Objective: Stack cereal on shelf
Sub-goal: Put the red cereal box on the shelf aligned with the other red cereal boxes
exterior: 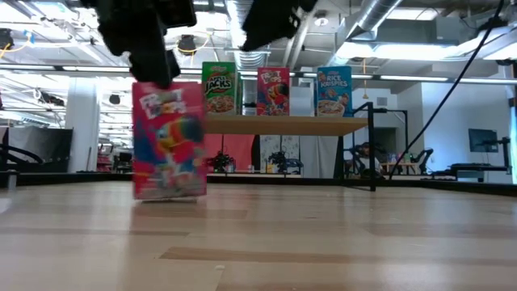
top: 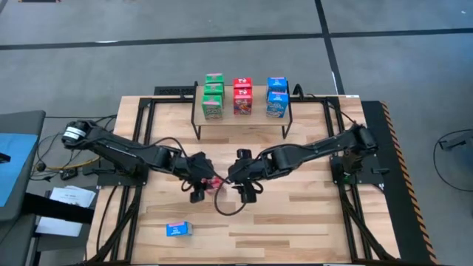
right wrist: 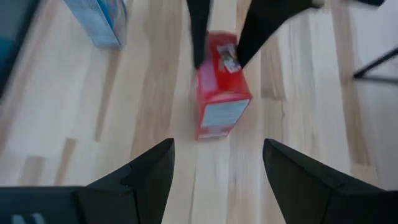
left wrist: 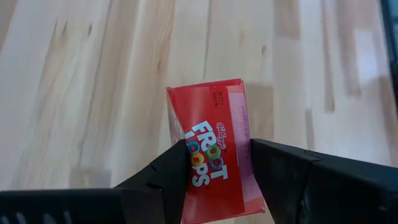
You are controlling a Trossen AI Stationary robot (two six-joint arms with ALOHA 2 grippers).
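A red cereal box stands upright at mid-table, with my left gripper shut on its top end. My right gripper hovers open just to the box's right, its fingers apart and touching nothing. On the shelf at the far edge stand stacked green boxes, red boxes and blue boxes. One blue box lies flat on the table near the front left. My left gripper pinches the red box's top end between its two fingers, one finger on each side of the box. The fingers slant down from the table's left. The box hangs upright below them, its bottom edge at or just above the tabletop.
The shelf's thin black legs stand on the far part of the tabletop. Cables run beside both arm bases. Bare wood lies between the red box and the shelf and across the table's near right.
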